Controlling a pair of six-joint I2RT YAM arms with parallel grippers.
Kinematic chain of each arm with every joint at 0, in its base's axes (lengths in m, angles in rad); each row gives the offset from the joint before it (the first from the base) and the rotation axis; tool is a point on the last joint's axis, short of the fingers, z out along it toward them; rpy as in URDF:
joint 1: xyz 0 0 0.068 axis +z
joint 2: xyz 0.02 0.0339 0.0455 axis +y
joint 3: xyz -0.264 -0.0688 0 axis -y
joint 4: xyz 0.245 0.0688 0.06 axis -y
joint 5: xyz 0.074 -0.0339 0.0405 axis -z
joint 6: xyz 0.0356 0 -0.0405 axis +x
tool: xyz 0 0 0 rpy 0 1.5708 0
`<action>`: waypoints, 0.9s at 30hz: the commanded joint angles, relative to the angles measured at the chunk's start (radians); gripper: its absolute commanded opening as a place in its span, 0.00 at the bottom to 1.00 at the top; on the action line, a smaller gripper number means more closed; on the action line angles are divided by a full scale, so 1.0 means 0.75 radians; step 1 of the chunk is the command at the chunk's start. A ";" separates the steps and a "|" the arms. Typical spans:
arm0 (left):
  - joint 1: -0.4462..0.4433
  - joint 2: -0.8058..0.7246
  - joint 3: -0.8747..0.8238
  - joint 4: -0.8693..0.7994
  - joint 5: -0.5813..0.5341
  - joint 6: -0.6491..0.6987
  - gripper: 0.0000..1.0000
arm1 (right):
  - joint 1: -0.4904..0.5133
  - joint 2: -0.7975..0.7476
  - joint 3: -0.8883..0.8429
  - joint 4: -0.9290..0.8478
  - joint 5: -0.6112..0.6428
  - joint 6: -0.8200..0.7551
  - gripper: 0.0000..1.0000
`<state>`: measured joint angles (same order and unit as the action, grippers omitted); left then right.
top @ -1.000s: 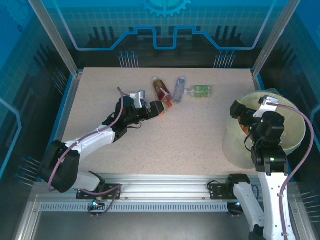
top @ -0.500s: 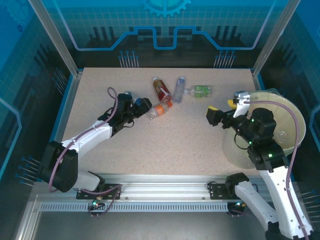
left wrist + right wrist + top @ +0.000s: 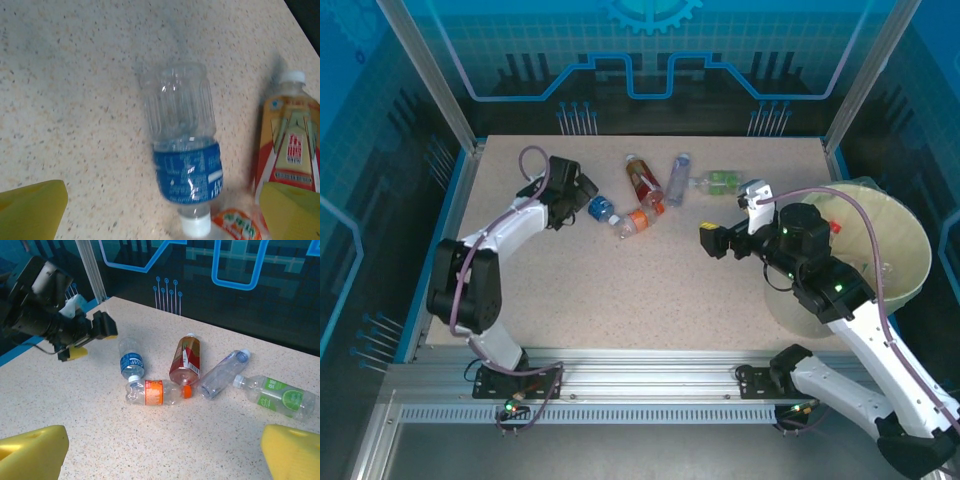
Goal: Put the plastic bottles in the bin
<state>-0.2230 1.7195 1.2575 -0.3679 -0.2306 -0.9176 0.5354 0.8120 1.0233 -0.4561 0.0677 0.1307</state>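
Clearly the task is not finished: five plastic bottles [image 3: 150, 392] lie on the table [image 3: 620, 290], in its far middle part, well apart from the one bin [image 3: 910, 225] at the right; what is inside it I cannot tell. They are one blue-label bottle [image 3: 602, 209], one crushed orange-label bottle [image 3: 638, 220], one red-label bottle [image 3: 643, 180], one clear bottle [image 3: 678, 179] and one green-label bottle [image 3: 718, 182]. The left gripper [image 3: 582, 188], just left of the blue-label bottle, and the right gripper [image 3: 710, 242], between the bottles and the bin, both have jaws wide apart and hold nothing.
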 commanded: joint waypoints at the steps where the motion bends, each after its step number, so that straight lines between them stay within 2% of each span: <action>1: 0.015 0.146 0.187 -0.208 -0.059 -0.019 0.99 | 0.046 -0.009 0.040 -0.001 0.074 -0.020 1.00; 11: 0.029 0.502 0.534 -0.220 -0.074 -0.031 0.99 | 0.095 -0.062 0.035 -0.047 0.140 -0.013 1.00; 17: 0.057 0.668 0.653 -0.244 -0.060 -0.119 0.99 | 0.103 -0.068 0.038 -0.073 0.153 -0.011 1.00; 21: 0.070 0.703 0.643 -0.178 -0.014 -0.133 0.90 | 0.109 -0.066 0.039 -0.085 0.157 -0.001 1.00; 27: 0.072 0.654 0.527 -0.029 -0.016 -0.142 0.64 | 0.127 -0.072 0.038 -0.114 0.165 0.020 1.00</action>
<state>-0.1730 2.2391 1.6981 -0.4488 -0.2539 -1.0115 0.6090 0.7696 1.0252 -0.5194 0.1768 0.1307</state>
